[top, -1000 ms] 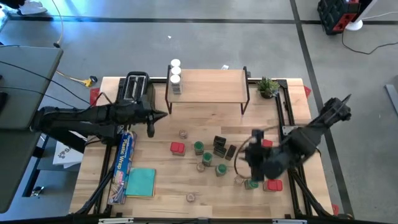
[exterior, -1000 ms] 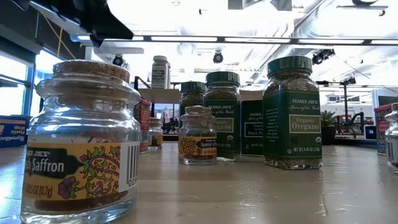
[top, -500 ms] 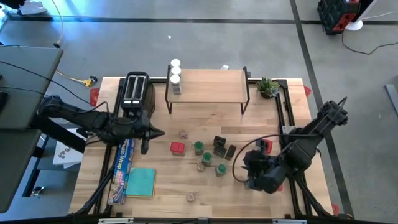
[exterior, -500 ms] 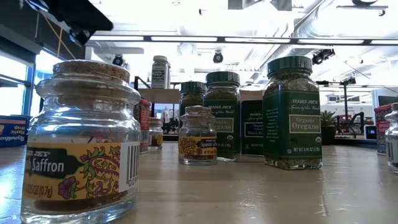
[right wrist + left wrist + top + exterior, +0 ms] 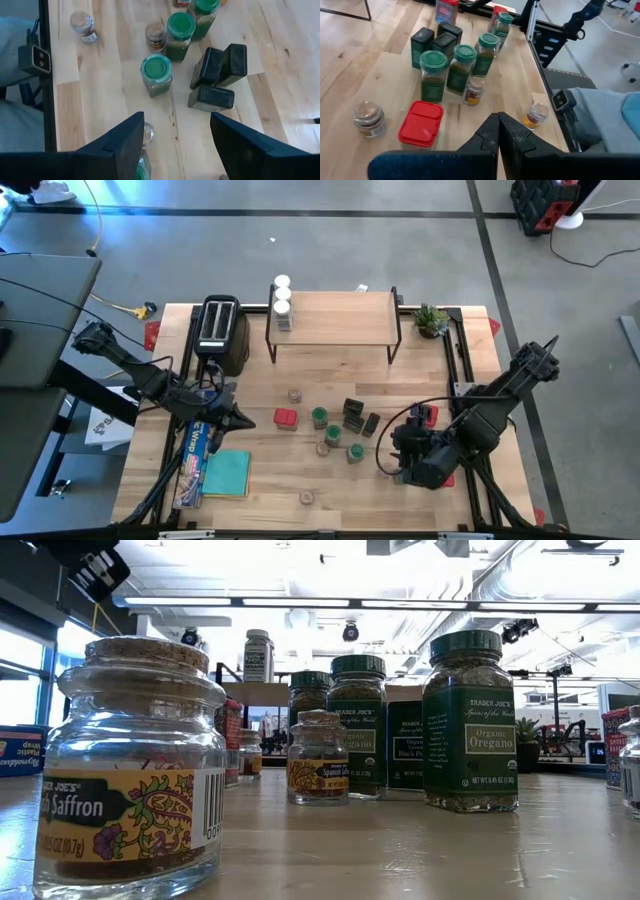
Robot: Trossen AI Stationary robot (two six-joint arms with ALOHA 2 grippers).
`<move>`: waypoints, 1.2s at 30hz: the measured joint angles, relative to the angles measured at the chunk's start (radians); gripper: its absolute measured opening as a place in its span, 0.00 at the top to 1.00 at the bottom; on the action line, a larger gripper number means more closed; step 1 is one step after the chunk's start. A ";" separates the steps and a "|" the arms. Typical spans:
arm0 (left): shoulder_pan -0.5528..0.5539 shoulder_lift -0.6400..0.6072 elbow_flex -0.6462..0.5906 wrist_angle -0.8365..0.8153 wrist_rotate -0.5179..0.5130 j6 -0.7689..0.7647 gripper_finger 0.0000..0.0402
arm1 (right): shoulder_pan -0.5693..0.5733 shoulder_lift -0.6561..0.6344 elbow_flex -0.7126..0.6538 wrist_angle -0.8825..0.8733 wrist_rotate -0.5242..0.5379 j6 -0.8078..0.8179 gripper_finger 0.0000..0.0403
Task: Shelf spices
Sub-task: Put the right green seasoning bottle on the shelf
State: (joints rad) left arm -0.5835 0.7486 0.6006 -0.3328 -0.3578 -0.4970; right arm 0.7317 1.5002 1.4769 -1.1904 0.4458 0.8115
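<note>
The spices stand loose on the table: a red tin (image 5: 286,418), green-lidded jars (image 5: 319,417), black boxes (image 5: 352,415) and tiny clear jars (image 5: 294,395). White-lidded jars (image 5: 282,300) stand on the left end of the shelf (image 5: 335,318). My left gripper (image 5: 238,421) is shut and bare, left of the red tin (image 5: 421,125). My right gripper (image 5: 177,145) hangs open near the table's right front, pointing steeply down. A tiny clear jar (image 5: 148,132) and a green lid (image 5: 140,172) show beside one of its fingers, which touch nothing I can see.
A black toaster (image 5: 220,330) stands left of the shelf. A long blue foil box (image 5: 200,445) and a teal cloth (image 5: 227,473) lie at the near left, under my left arm. A small plant (image 5: 432,320) is at the far right. Red tins (image 5: 428,413) lie by my right arm.
My left gripper has swung from beside the toaster toward the table's near edge, staying shut, and now sits over the foil box end. My right gripper has dropped and moved toward the near edge, opening wider over the jars there.
</note>
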 joint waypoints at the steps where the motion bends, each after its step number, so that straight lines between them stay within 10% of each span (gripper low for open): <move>1: -0.007 0.000 0.000 0.000 -0.005 -0.004 1.00 | 0.004 0.000 -0.002 -0.002 -0.001 0.008 0.44; 36: -0.032 0.000 0.000 -0.011 -0.147 -0.019 1.00 | 0.024 0.239 -0.003 -0.080 -0.492 0.820 0.25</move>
State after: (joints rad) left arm -0.6159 0.7486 0.6006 -0.3437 -0.5045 -0.5161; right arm 0.7555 1.7394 1.4738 -1.2709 -0.0461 1.6315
